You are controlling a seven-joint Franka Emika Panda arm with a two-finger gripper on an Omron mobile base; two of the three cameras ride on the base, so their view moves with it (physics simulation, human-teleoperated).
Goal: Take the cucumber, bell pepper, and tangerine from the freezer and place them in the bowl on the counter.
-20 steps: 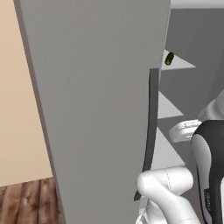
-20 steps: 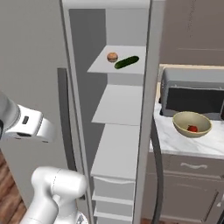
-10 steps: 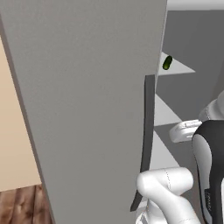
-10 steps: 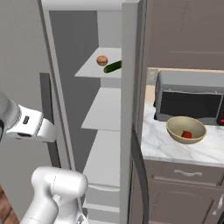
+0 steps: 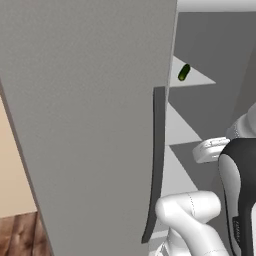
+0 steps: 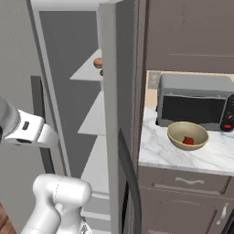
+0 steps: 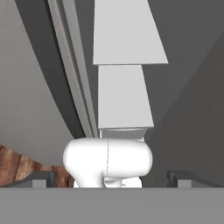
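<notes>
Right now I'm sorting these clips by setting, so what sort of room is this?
A kitchen, rendered rather than real. A microwave and a bowl sit on a marble counter over brown drawers, beside a tall grey freezer standing open.

No legible text or labels anywhere

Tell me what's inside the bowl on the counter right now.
The bowl holds one small glossy red item, the bell pepper, lying near its middle. The near wall hides the bottom closest to the camera, so anything low there can't be seen.
</notes>
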